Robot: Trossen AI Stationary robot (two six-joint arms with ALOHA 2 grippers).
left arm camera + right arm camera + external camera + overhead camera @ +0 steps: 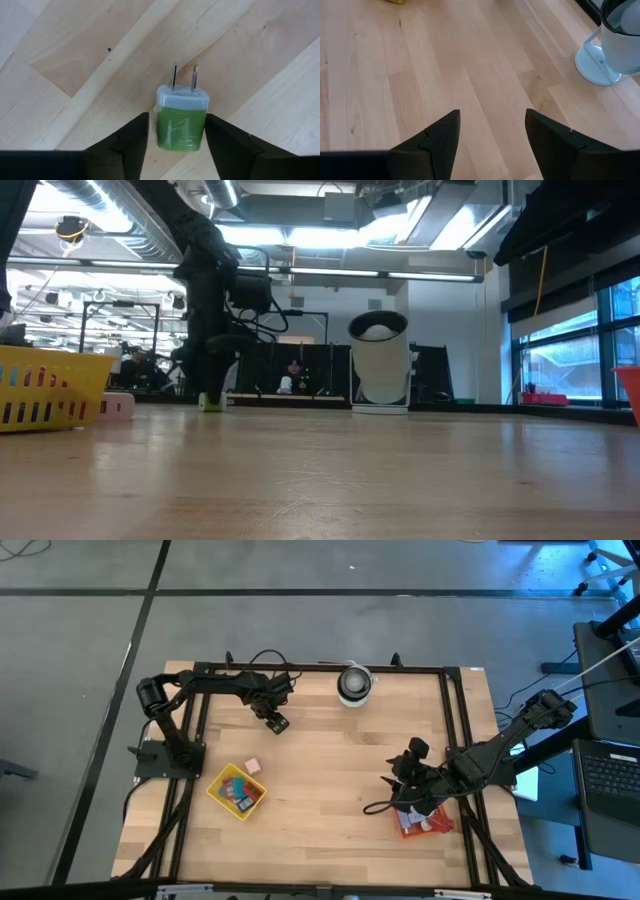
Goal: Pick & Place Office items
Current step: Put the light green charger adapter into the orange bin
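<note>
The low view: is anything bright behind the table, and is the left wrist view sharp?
Low view: ceiling lights glare, left arm a dark silhouette; the yellow tray stays readable. Left wrist view: green plug adapter sharp between the left gripper fingers.

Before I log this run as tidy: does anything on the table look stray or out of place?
One small pink block lies on the wooden table just outside the yellow square tray, beside its rim rather than inside. The green plug adapter sits between the left gripper's fingers near the table's far edge.

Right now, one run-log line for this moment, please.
left end effector: around green charger, on table | right end effector: open, above bare table
</note>
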